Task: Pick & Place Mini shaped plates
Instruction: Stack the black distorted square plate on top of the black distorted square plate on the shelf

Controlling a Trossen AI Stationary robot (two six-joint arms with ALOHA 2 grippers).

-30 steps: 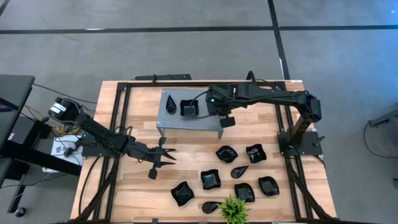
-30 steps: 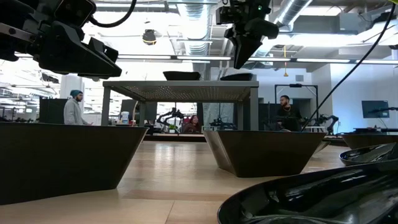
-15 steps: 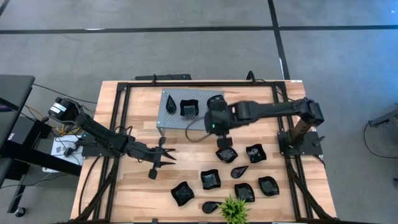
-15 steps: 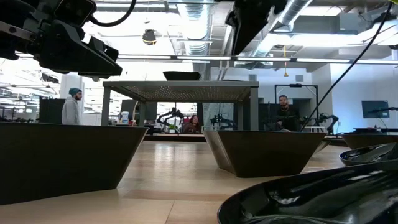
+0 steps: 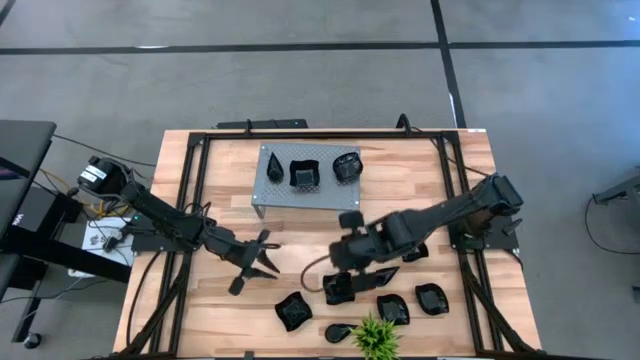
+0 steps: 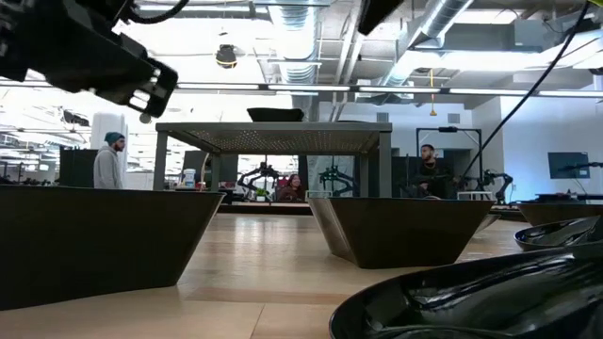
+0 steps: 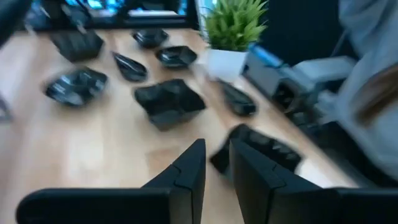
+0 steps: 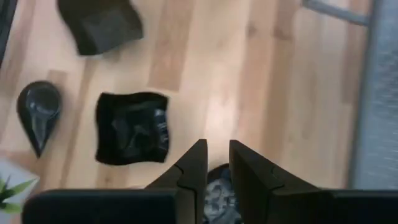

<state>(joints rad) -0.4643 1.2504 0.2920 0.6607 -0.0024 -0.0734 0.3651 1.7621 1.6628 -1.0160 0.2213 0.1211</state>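
High view: my two claws over the wooden table.
Right claw: fingers nearly together, nothing held, hanging over a squarish plate.
Left claw: narrow gap between fingers, nothing held, clear of the dishes.
Loose plates: clustered around my right claw, beside the plant.
Grey stand: beyond both claws, carrying three stand plates.
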